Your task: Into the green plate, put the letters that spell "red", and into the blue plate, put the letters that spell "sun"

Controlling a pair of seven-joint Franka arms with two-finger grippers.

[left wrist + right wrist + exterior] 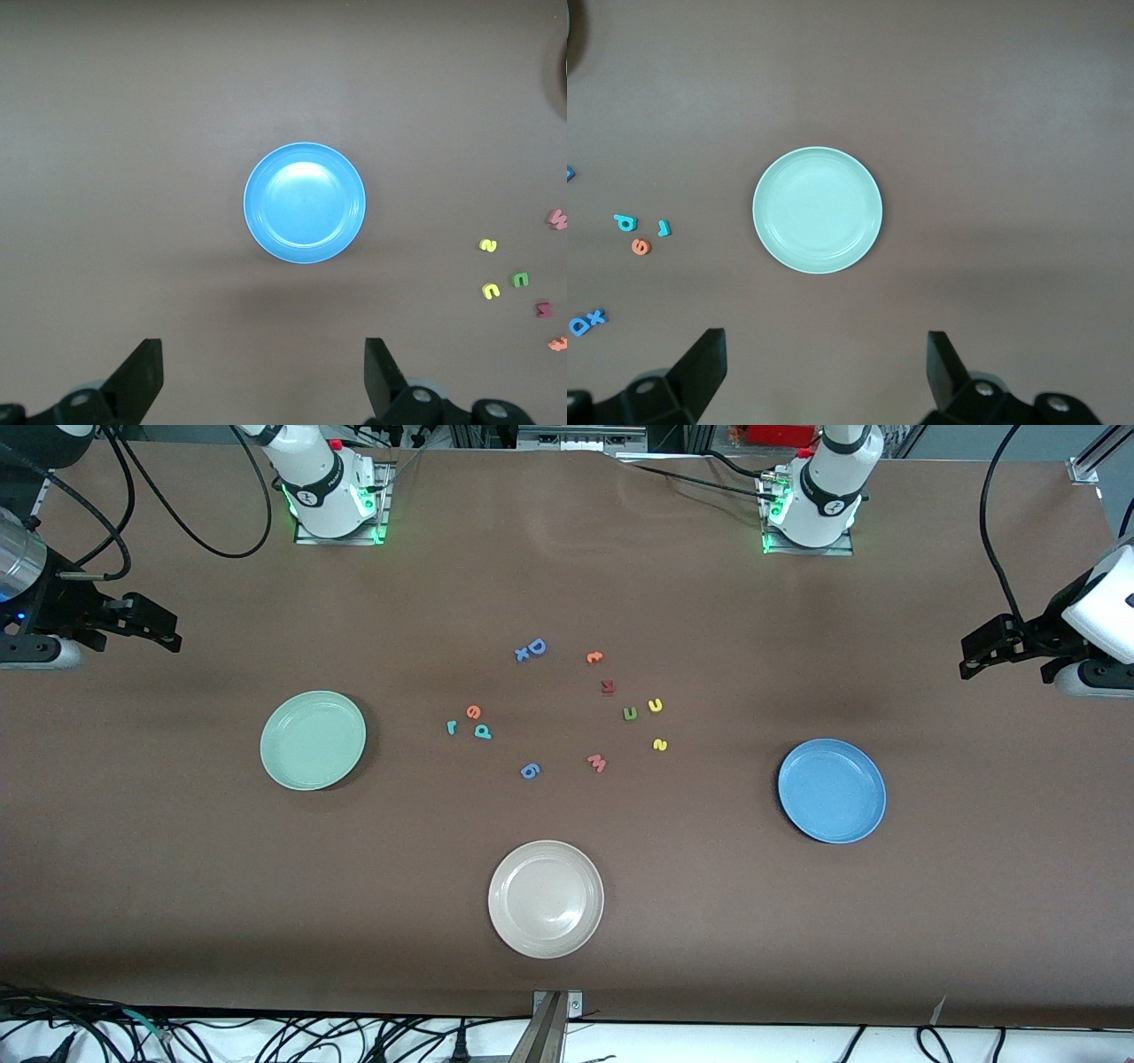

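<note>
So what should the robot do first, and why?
Probably the right gripper, open and waiting at its end of the table, should come down over the teal r, the letter closest to the green plate. Both that plate and the blue plate hold nothing yet, and the left gripper is open too.

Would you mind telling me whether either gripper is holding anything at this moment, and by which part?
Nothing is held. The left gripper and right gripper are both open and empty.
</note>
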